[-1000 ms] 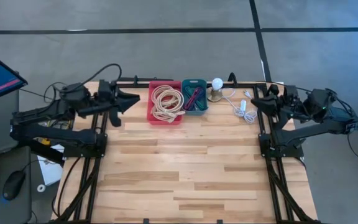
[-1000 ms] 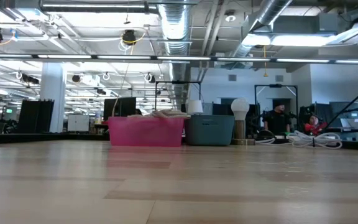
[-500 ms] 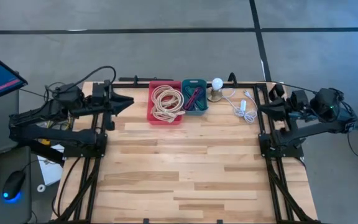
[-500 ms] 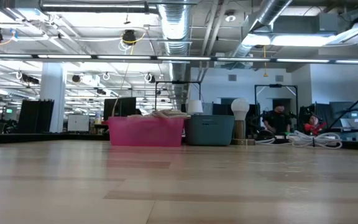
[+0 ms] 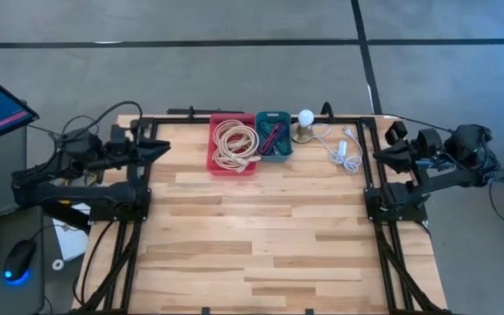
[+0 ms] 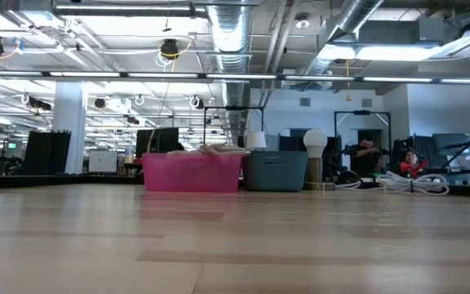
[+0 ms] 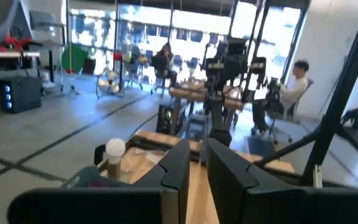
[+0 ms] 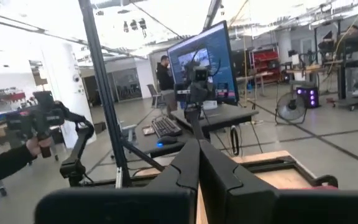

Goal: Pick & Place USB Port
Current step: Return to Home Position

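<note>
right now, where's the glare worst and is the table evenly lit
High view: the table is evenly lit, no hard shadows. Low view: ceiling lights flare bright, and the wood carries a pale sheen before the pink bin. Left wrist view: the windows behind are washed out. Right wrist view: the ceiling is blown white above the monitor.

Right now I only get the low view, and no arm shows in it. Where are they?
Observer: From above, the left pincer is by the table's left edge and the right pincer by its right edge.
Operator: What's in the blue bin?
Observer: The blue bin holds pink and purple cables.
Operator: And the pink bin?
Observer: The pink bin holds one coiled tan cable.
</note>
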{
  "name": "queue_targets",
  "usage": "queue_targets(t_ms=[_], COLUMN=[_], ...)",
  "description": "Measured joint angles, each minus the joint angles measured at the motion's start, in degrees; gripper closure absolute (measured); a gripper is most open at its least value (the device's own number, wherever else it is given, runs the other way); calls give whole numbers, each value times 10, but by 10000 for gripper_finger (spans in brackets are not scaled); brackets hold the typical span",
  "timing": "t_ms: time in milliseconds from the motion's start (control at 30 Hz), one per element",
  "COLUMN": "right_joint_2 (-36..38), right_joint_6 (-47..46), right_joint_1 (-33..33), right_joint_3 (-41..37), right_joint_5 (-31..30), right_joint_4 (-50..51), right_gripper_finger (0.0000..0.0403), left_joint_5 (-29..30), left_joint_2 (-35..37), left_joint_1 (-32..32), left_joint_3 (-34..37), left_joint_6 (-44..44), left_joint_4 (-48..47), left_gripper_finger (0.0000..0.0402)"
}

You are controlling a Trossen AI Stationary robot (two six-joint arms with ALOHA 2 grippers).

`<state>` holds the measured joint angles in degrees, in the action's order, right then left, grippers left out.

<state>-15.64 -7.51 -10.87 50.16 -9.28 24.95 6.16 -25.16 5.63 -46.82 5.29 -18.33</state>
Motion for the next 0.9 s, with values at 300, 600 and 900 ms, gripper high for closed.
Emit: queue_targets(t_ms=[300,600,900], right_joint_2=[56,133,153], right_joint_6=[13,15,15], right_joint_1=[0,1,2], right_joint_3=[-13,-69,-91], right_joint_5=[0,-2,-2], right_joint_4=[1,-23,-36], right_gripper_finger=[403,403,403], left_joint_5=[0,0,3], left_joint_2=[103,188,250], left_joint_1=[0,0,0], left_joint_3=[78,136,171], left_joint_6=[1,14,13], left_joint_4=[54,71,72], left_gripper_finger=[349,349,349])
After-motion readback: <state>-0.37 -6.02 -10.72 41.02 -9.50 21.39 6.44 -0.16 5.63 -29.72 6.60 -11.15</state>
